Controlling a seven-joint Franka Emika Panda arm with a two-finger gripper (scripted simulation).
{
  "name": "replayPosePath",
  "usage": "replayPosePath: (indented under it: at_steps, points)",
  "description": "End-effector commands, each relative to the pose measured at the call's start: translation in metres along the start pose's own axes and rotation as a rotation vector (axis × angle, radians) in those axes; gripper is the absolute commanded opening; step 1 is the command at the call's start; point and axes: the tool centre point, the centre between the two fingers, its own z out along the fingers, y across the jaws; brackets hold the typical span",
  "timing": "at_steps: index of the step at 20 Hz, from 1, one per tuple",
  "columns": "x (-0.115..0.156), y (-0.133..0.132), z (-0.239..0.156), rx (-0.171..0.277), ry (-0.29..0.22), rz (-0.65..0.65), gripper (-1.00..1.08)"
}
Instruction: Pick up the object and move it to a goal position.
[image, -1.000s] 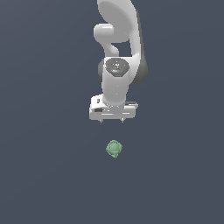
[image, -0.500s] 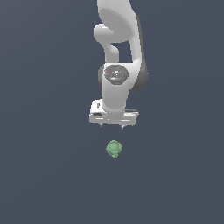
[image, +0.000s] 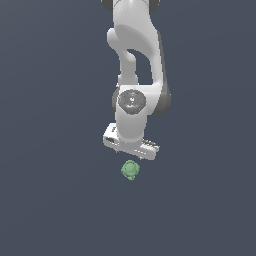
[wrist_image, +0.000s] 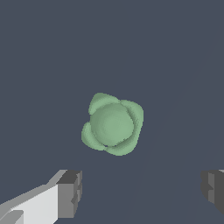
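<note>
- The fingers (wrist_image: 70, 192) are standing wide apart with nothing between them: in the wrist view one dark pad is showing at each side of the picture, and the gap between them is bare worktop (wrist_image: 175, 65).
- The gripper (image: 131, 151) is dropping toward the worktop; against the frames from a second and half a second ago, its white body is sitting lower and nearer the object, and the hand appears to have turned somewhat about its own axis, its bar now lying at a slant in the exterior view.
- The object (wrist_image: 112, 124), a small pale-green lumpy ball with leaf-like lobes, is lying on the worktop ahead of the fingers and not yet between them; in the exterior view the object (image: 130, 170) is sitting just below the hand, close but apart from it.
- The object itself is resting where it was in both earlier frames, so only the arm is moving.
- Judging from this, the approach is nearing its end and the grasp is not yet begun: the fingers are needing to come on until the pads are flanking the ball, then close.
- The lobed, rounded shape looks likely to slip if the pads are meeting it off-centre.
- No goal marker is showing in either view.
</note>
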Motion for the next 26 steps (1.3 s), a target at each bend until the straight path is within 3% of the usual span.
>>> replayPosePath:
  at_steps: [1, 12, 26]
  points:
    - [0.008, -0.004, 0.006, 0.006, 0.002, 0.071, 1.00]
    - [0.028, -0.016, 0.025, 0.021, 0.005, 0.258, 1.00]
    - [0.030, -0.018, 0.048, 0.023, 0.005, 0.282, 1.00]
